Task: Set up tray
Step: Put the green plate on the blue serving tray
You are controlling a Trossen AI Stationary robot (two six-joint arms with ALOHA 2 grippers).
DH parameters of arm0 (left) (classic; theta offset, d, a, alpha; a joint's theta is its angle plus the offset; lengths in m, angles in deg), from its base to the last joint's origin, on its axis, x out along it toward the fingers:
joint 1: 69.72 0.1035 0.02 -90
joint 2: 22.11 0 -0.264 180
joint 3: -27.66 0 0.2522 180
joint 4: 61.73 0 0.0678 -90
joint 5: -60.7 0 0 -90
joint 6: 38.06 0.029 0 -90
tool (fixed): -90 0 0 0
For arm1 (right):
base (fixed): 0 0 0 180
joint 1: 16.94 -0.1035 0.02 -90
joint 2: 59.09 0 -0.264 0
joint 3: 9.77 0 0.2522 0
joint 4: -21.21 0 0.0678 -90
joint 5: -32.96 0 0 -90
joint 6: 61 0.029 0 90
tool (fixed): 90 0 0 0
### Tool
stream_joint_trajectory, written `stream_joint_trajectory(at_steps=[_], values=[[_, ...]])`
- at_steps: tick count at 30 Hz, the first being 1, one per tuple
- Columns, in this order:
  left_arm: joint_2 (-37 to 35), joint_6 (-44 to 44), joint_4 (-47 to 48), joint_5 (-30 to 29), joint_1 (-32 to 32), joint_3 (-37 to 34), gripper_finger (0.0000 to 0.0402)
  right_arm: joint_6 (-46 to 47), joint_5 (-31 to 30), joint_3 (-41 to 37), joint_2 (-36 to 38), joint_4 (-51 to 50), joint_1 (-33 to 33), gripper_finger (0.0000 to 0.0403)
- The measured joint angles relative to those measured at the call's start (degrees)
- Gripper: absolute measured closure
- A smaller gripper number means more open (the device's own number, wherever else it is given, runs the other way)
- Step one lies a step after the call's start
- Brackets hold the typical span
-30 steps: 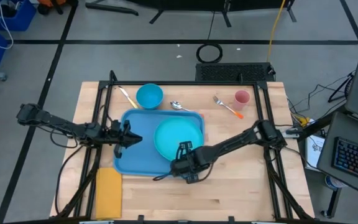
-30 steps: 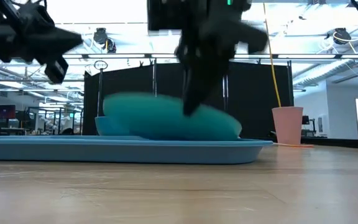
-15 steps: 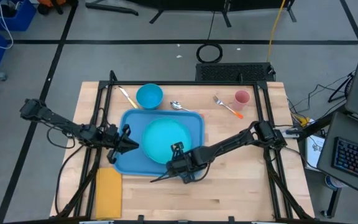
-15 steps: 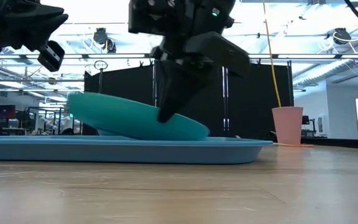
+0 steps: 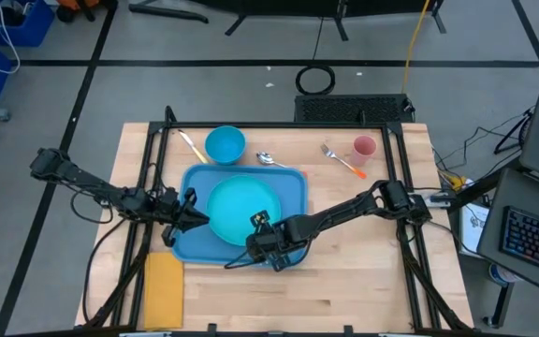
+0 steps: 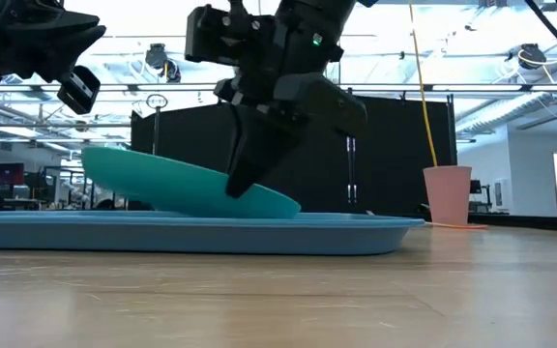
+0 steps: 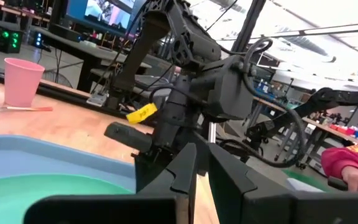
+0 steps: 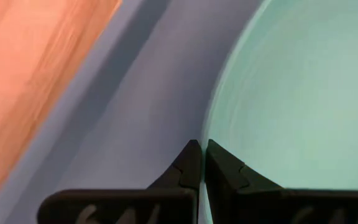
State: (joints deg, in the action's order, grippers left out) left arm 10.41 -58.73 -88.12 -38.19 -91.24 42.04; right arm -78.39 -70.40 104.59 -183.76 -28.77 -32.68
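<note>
Lying flat at the table's centre: one large blue plastic tray (image 5: pixel 191 239) with rounded corners and a low raised rim, long sides running nine to three o'clock. Probably light, stiff and slick, so likely to skate on the wood if nudged; best taken by pinching the rim at a bare stretch, such as the nine o'clock edge or a corner. Tilted on it: one round teal plate (image 5: pixel 236 208), nine o'clock edge raised, six o'clock rim clamped by the right gripper (image 5: pixel 257 233), fingers pressed together on that thin edge. Plate likewise rigid and smooth, apt to slip from so narrow a pinch. Hovering just beside the plate's nine o'clock rim, above the tray's edge: the left gripper (image 5: pixel 197 216), fingers almost together, holding nothing visible. Off the tray at twelve o'clock: one small blue bowl (image 5: pixel 225 145), one metal spoon (image 5: pixel 269 159), one pale-handled utensil (image 5: pixel 192 146). At two o'clock: one pink cup (image 5: pixel 364 147), one orange-handled fork (image 5: pixel 343 160). At seven o'clock: one yellow-orange rectangular napkin (image 5: pixel 164 289).
</note>
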Motion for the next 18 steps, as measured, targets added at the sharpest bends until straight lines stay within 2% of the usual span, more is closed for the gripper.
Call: stream_joint_trajectory(at_steps=[12, 18], values=[[0.1, -0.6, 0.2, 0.3, 0.0, 0.0, 0.0360, 0.2, 1.4, 0.0, -1.1, 0.0, 0.0, 0.0402], [0.1, -0.9, 1.1, 0.3, 0.0, 0.0, 0.0360, 0.2, 1.6, 0.0, -1.1, 1.3, -0.1, 0.0378]])
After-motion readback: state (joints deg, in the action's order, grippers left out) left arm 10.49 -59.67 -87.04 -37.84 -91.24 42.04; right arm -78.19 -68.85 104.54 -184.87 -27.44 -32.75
